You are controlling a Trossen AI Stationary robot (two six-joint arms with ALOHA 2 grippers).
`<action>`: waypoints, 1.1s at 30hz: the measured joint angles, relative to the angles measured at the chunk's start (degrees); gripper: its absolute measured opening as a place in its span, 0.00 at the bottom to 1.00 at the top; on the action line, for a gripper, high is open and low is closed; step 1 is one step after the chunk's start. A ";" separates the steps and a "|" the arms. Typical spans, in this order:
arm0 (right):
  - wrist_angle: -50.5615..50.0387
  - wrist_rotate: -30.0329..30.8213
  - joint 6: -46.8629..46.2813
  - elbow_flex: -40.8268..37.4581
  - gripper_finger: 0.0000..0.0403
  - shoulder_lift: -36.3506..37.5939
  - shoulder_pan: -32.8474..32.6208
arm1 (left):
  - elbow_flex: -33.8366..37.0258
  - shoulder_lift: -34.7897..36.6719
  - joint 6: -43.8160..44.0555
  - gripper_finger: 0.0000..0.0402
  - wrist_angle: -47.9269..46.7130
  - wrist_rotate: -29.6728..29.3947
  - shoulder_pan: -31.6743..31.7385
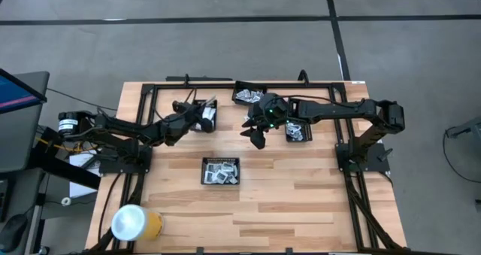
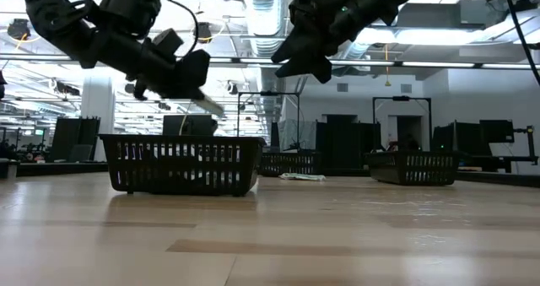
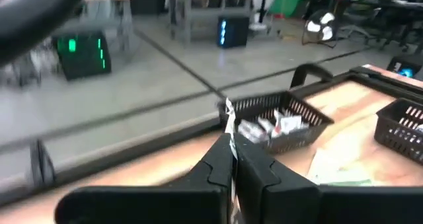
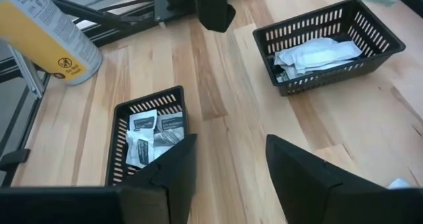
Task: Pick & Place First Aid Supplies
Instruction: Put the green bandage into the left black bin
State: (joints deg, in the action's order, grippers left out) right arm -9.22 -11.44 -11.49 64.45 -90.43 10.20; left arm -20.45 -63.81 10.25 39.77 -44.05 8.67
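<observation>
Two grippers aloft, left gripper [image 3: 231, 164] clamped on a half-hidden packet [image 3: 229, 115], right gripper [image 4: 228, 161] apart, empty.

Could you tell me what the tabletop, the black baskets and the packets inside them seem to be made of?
The pale plank tabletop looks like sealed wood: grain and board seams show, with a soft sheen. The black slotted baskets look like moulded plastic, though coated wire is possible. The small white flat packets look like crinkled paper or foil; creases show, but which one is unclear.
</observation>
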 joint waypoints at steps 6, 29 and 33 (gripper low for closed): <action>-0.46 0.00 0.00 0.00 0.41 0.00 0.22 | 0.00 0.00 9.51 0.02 -9.55 -0.09 0.05; -5.23 9.22 2.62 0.00 0.46 -0.22 1.38 | 0.02 0.00 10.18 0.24 -9.46 13.80 2.97; -8.50 10.03 3.53 -0.11 0.44 -3.14 2.31 | 0.02 0.00 8.40 0.24 -8.41 20.59 2.93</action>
State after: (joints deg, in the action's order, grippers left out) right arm -17.72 -1.42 -7.96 64.34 -93.57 12.51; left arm -20.43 -63.81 18.65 31.36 -23.46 11.60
